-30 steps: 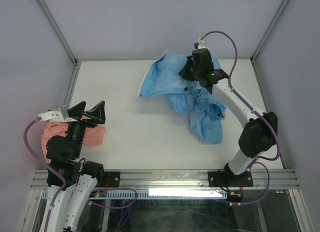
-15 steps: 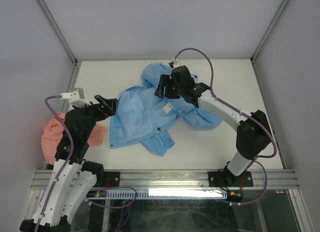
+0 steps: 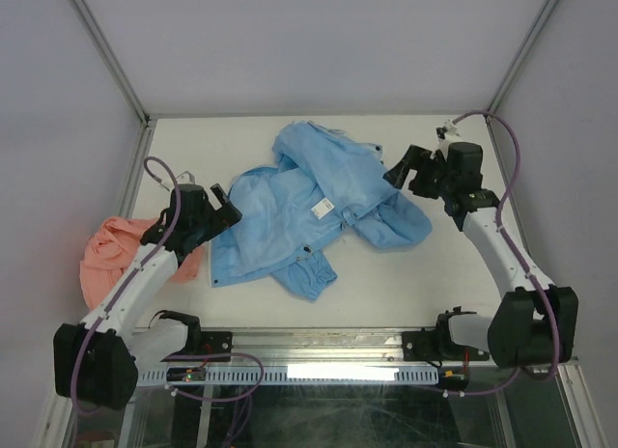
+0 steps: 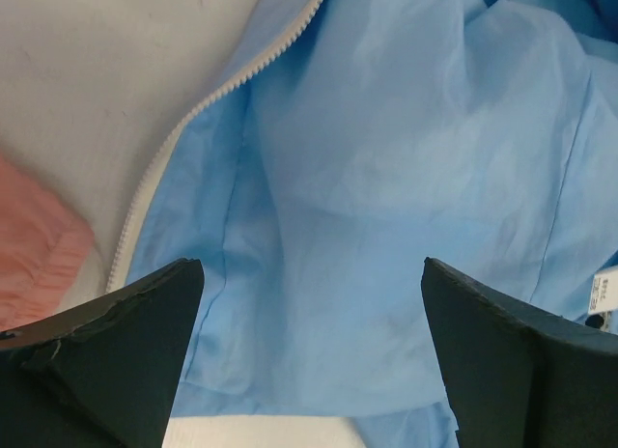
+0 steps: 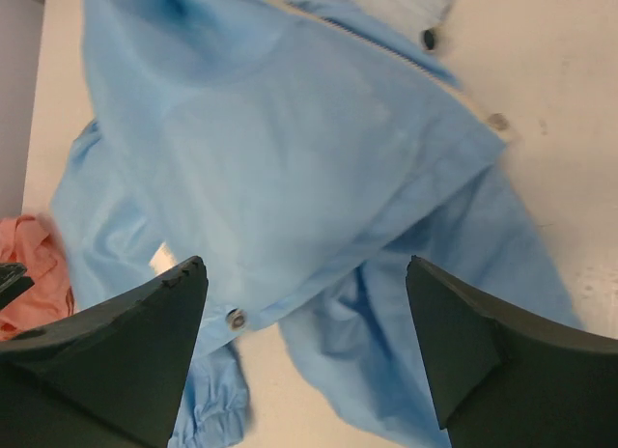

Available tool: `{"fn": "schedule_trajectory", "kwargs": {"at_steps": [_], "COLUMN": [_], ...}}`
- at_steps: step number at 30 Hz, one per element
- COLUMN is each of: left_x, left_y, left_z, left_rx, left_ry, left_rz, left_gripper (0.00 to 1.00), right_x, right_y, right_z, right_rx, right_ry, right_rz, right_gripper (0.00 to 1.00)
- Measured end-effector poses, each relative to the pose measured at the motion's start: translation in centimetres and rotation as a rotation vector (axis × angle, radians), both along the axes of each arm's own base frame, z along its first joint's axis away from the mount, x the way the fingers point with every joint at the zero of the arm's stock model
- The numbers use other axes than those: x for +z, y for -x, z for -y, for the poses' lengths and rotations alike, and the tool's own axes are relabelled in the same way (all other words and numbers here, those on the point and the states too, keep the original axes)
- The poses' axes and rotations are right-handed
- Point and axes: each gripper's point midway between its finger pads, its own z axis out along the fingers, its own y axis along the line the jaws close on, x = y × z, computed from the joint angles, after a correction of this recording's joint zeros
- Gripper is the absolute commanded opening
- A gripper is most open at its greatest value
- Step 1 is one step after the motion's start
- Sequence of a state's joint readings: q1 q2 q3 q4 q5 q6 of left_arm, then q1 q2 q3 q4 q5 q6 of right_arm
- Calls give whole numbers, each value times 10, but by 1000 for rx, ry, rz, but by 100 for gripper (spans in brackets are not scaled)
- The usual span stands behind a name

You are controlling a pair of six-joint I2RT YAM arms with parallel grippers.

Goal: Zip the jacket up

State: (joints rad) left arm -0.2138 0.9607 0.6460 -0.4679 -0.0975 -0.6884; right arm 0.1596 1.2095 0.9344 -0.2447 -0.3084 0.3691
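Spreading its two dark fingers wide with nothing between them, the left gripper [image 4: 311, 274] hangs over the left edge of the jacket [image 3: 309, 202]. A white zipper [image 4: 193, 120] curves along that unfastened front edge, with bare table [image 3: 241, 139] just beyond it. The right gripper [image 5: 304, 269] is likewise wide apart and empty, poised at the jacket's right side. The jacket lies crumpled around the middle of the table, reaching toward the far edge. Its thin light blue fabric is thrown open, showing paler lining, a small white label [image 3: 323, 207] and round studs [image 5: 235, 319]. A gathered cuff [image 3: 314, 274] points to the near edge. A pink garment [image 3: 106, 255] is heaped at the table's left side.
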Motion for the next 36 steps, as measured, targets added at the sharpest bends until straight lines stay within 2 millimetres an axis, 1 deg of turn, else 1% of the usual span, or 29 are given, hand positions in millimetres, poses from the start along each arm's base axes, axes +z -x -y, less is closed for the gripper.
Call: {"fn": "schedule_trajectory", "kwargs": {"at_steps": [2,5,7,9,10,12,14,17,21,22,24,25,26,27,28,29,30,31,32,33,34,36], "left_x": [-2,13,22,22,19,9,-4,-25,-49,-55,-68,-75,-81,-82,-82,-81,-80,-78,-74,-70,-63,-43], "left_y": [-12,-42,-59,-73,-78,-91,-105,-117,-130,-133,-136,-137,-137,-137,-139,-140,-141,-143,-145,-149,-155,-173], "left_z": [-2,-8,-14,-22,-25,-26,-21,-15,-3,-1,4,6,9,12,12,13,13,13,12,9,7,-1], "left_rx": [-5,-29,-44,-76,-96,-167,-247,-344,-450,-466,-493,-508,-521,-537,-542,-545,-547,-550,-543,-531,-520,-492], "left_ry": [-38,-79,-75,-71,-71,-64,-43,-20,30,41,69,86,102,127,136,145,150,149,141,126,108,56], "left_rz": [-35,-21,-3,-8,-22,-68,-109,-172,-230,-242,-272,-290,-305,-312,-311,-312,-315,-314,-316,-315,-308,-270], "left_gripper": [99,99,99,99,99,99,99,99,93,89,77,66,53,41,30,20,10,0,0,0,0,0], "right_x": [-13,-33,-46,-58,-64,-78,-92,-112,-131,-133,-137,-139,-139,-139,-138,-137,-135,-130,-125,-118,-110,-89], "right_y": [-10,-23,-30,-35,-38,-45,-49,-57,-70,-73,-78,-79,-80,-81,-83,-85,-87,-89,-92,-97,-102,-116], "right_z": [20,41,48,50,50,46,42,34,23,20,12,7,3,-5,-9,-13,-16,-19,-21,-22,-23,-22], "right_rx": [-33,-54,-54,-51,-46,-24,2,46,96,108,133,148,160,180,192,206,217,230,237,245,253,264], "right_ry": [-21,-70,-108,-151,-169,-204,-231,-278,-336,-348,-362,-365,-367,-370,-370,-371,-373,-381,-390,-393,-390,-377], "right_rz": [-41,-95,-126,-150,-165,-186,-214,-254,-281,-285,-288,-287,-286,-283,-279,-273,-267,-264,-264,-258,-245,-209], "right_gripper": [87,88,91,97,99,99,99,99,99,99,99,99,99,99,78,62,62,43,7,0,0,0]}}
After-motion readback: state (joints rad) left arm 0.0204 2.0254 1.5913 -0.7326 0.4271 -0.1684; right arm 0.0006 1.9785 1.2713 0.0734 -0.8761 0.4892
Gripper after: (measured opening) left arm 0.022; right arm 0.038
